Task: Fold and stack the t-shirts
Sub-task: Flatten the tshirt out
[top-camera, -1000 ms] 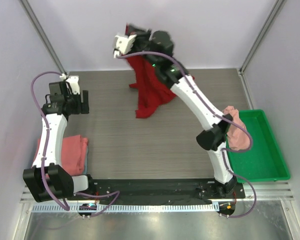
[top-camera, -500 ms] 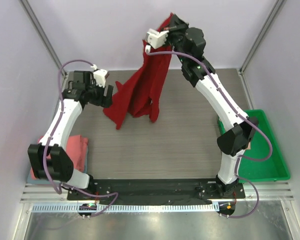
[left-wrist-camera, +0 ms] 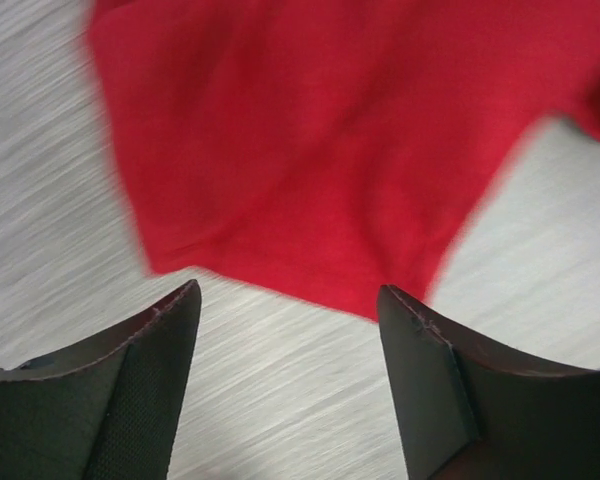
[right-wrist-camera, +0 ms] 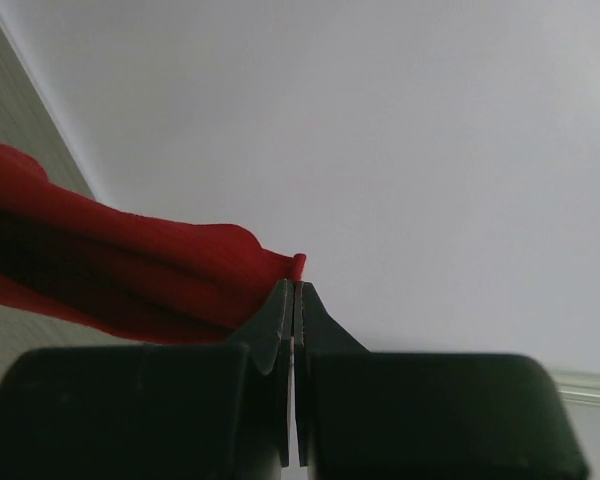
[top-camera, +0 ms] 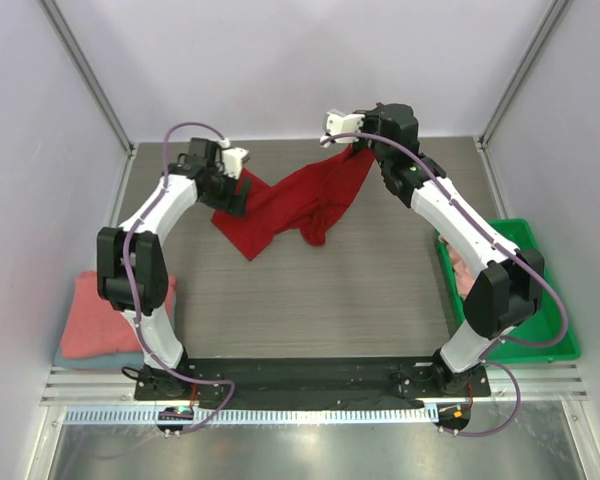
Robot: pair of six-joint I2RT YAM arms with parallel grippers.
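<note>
Wood-grain table — right gripper pinches (tightly) red t-shirt.

No legible text, labels or signs

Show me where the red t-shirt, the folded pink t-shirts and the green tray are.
red t-shirt [top-camera: 290, 205], top external view, middle of the cloth.
folded pink t-shirts [top-camera: 85, 320], top external view, top of the pile.
green tray [top-camera: 510, 235], top external view, bare floor at its far end.
</note>
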